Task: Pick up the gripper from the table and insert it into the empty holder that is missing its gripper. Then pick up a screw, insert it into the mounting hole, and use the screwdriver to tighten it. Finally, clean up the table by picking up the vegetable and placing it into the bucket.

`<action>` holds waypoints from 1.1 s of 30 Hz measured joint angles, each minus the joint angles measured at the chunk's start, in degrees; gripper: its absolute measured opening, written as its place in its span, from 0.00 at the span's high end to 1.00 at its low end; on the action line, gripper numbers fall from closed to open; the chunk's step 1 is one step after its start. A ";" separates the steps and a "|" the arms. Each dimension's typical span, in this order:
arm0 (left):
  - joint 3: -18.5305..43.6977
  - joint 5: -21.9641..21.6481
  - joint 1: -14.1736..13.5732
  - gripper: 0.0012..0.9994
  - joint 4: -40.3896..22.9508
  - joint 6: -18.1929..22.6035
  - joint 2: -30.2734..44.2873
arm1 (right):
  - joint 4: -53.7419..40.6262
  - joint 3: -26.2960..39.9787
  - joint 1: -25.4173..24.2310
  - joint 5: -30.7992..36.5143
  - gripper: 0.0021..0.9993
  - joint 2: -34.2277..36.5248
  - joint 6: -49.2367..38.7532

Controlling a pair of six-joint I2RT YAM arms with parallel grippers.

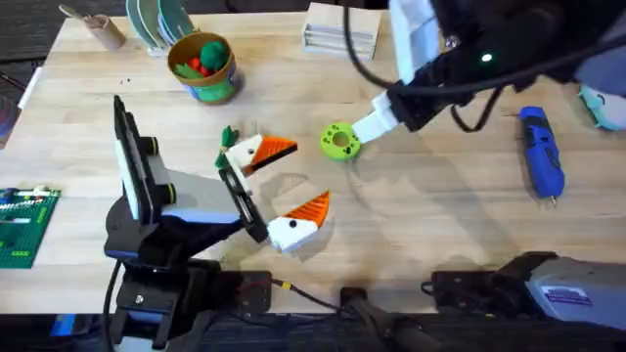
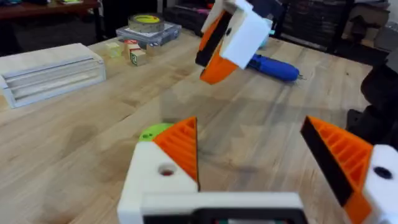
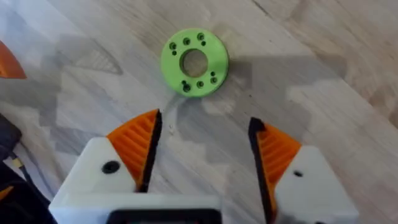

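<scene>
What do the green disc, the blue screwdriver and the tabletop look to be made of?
The green disc looks like matte plastic, likely 3D-printed: flat uniform lime colour, clean round holes. The screwdriver appears to be moulded plastic with a slight sheen, plus a thin metal bit at its tip. The table seems to be pale wood or wood laminate, with visible grain and plank seams.

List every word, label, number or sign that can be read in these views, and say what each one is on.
No text can be read in these views.
Label on the grey box at the table's near right edge: purple print, too blurred to read.
Roll of tape at the far end of the table: yellow-green marking on top, illegible.
Small blocks beside the tape: coloured faces, no readable characters.
Screwdriver: no marking visible.
</scene>
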 joint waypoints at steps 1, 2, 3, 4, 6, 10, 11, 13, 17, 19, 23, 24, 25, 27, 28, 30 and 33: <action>0.00 0.00 0.00 0.01 -0.02 0.00 0.00 | 0.00 0.00 0.57 0.00 0.15 0.72 0.00; 0.00 0.00 0.00 0.01 -0.02 0.00 0.00 | 0.02 0.00 1.24 -0.01 0.15 1.61 0.00; 0.00 0.02 0.00 0.01 -0.02 0.00 0.00 | 0.06 0.00 1.91 0.00 0.15 2.58 0.00; 0.00 0.00 0.00 0.01 -0.02 -0.02 0.00 | 0.18 0.00 2.66 -0.02 0.15 3.72 0.00; 0.00 0.00 0.00 0.01 -0.02 0.00 0.00 | 0.67 0.00 3.97 -0.01 0.15 5.89 -0.01; 0.00 0.00 0.00 0.01 -0.02 0.00 0.00 | 1.57 0.00 6.08 0.00 0.15 9.21 -0.02; 0.00 0.00 0.00 0.01 -0.02 0.00 0.00 | 1.73 0.00 6.57 0.00 0.15 9.86 0.00; 0.00 0.00 0.00 0.01 -0.01 0.00 0.00 | 3.15 0.00 7.59 -0.02 0.15 11.24 -0.01; 0.00 0.01 0.00 0.01 -0.02 -0.01 0.00 | 4.42 0.00 7.72 0.00 0.15 11.57 -0.02; 0.00 0.00 0.00 0.01 -0.01 -0.02 0.00 | 5.09 0.00 7.72 0.07 0.15 11.57 -0.02; 0.00 0.00 0.00 0.01 0.00 0.00 0.00 | 5.87 0.00 7.72 0.24 0.23 11.91 -0.02; 0.00 0.00 0.00 0.01 -0.01 0.00 0.02 | 5.88 0.00 7.72 0.24 0.25 12.10 0.00; 0.00 0.00 0.00 0.01 -0.02 0.00 0.00 | 5.78 0.00 7.72 0.24 0.24 12.32 0.02; 0.00 0.00 0.00 0.01 -0.01 0.00 0.00 | 5.09 0.00 7.72 0.37 0.11 12.72 0.06; 0.00 0.02 0.00 0.01 -0.02 0.00 0.00 | 4.81 0.00 7.72 0.46 0.10 12.90 0.60; 0.00 0.00 0.00 0.01 0.00 0.00 0.00 | 4.28 0.00 7.73 0.71 0.09 12.95 2.10; 0.00 0.00 0.00 0.01 -0.02 -0.01 0.00 | 2.34 0.00 7.85 1.07 0.09 12.92 3.79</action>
